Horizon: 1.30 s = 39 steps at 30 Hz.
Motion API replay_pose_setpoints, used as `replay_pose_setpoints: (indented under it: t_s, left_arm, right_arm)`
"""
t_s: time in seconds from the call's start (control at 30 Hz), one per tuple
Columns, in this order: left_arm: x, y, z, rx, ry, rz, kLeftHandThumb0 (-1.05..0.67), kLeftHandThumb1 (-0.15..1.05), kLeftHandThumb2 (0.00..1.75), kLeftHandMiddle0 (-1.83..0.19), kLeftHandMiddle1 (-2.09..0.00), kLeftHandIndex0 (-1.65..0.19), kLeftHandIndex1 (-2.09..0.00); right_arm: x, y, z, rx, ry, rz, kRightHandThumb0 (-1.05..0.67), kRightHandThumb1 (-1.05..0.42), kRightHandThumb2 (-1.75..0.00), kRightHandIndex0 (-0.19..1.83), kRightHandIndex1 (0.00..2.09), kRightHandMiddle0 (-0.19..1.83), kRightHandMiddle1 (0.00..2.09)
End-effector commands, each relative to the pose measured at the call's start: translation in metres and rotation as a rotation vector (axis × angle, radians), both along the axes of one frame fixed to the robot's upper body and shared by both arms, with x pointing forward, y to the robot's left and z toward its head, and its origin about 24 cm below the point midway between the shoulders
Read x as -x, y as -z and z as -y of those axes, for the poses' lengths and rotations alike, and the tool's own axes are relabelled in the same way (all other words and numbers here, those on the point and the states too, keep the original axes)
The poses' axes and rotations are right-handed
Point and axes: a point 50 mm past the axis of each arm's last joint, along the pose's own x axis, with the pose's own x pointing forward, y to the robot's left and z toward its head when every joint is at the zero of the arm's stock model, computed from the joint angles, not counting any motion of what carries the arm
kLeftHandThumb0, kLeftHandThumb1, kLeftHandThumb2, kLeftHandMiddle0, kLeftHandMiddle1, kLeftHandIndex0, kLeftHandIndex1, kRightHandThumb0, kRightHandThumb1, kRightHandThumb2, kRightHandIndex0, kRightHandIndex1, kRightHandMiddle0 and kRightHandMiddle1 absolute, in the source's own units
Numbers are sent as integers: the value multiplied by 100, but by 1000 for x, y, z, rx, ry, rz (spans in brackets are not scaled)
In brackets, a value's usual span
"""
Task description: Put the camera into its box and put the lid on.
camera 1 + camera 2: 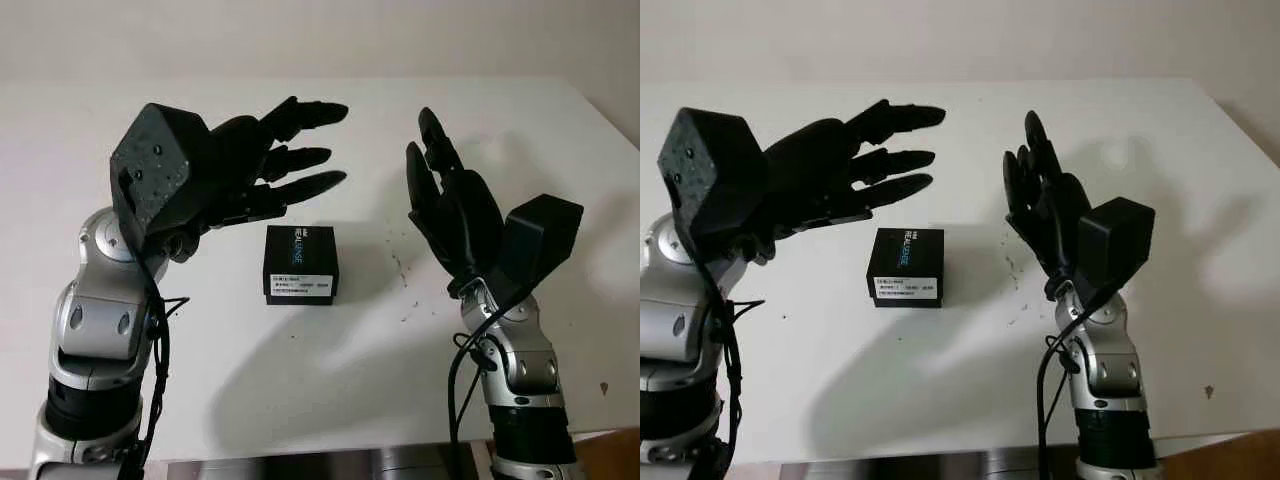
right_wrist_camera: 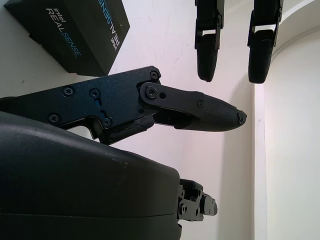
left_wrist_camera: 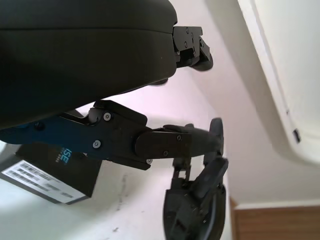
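Small black rectangular cardboard box (image 1: pixel 300 263), lid on but not fully down, printed with white and blue lettering on top and a white barcode label on the near side face. Sitting flat on the white tabletop (image 1: pixel 330 380), roughly mid-table, between the two arms. Square to the table edge, slightly wider than deep, corners crisp, a strip of the base visible under the lid.

Left black three-finger hand (image 1: pixel 255 165) raised above the table behind and to the left of the box, open, holding nothing, fingers reaching toward the centre over the far side of the box without touching it. Right black three-finger hand (image 1: pixel 450 205) also raised, to the right of the box and well apart from it, palm facing inward, open, holding nothing.

Bare white surface all around the box: open room in front toward the near table edge, more behind toward the far edge by the pale wall (image 1: pixel 320 40), and a clear strip on either side between box and arms. A few small dark specks (image 1: pixel 403 275) on the tabletop just right of the box. Right table edge angling away at the far right, well apart from the box.
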Motion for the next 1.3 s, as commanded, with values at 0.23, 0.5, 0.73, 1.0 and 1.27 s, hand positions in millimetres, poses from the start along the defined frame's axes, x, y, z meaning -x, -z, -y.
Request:
replay_pose_setpoints:
  t_s: [0.23,0.5,0.73,1.0,1.27]
  left_arm:
    - [4,38,11,-350,-15,145,-70,105,59,19,0,19,0]
    - [-3,67,19,-123,31,-22,-74,105,66,19,0,19,0]
    - [-11,73,27,49,64,-235,-68,105,68,19,0,19,0]
    - [-9,93,31,158,50,-470,-72,105,65,19,0,19,0]
    - [3,120,36,120,15,-522,-74,105,63,19,0,19,0]
  right_arm:
    - [0,-5,3,11,-1,13,-65,-105,-58,-8,5,-4,6]
    - [0,-5,6,11,-1,13,-64,-105,-57,-8,5,-4,6]
    - [1,-7,6,18,-5,15,-65,-105,-58,-9,5,-4,5]
    - [2,-7,6,11,-6,12,-65,-105,-56,-9,5,-5,5]
    - [2,-6,7,15,-4,8,-66,-105,-56,-9,5,-5,5]
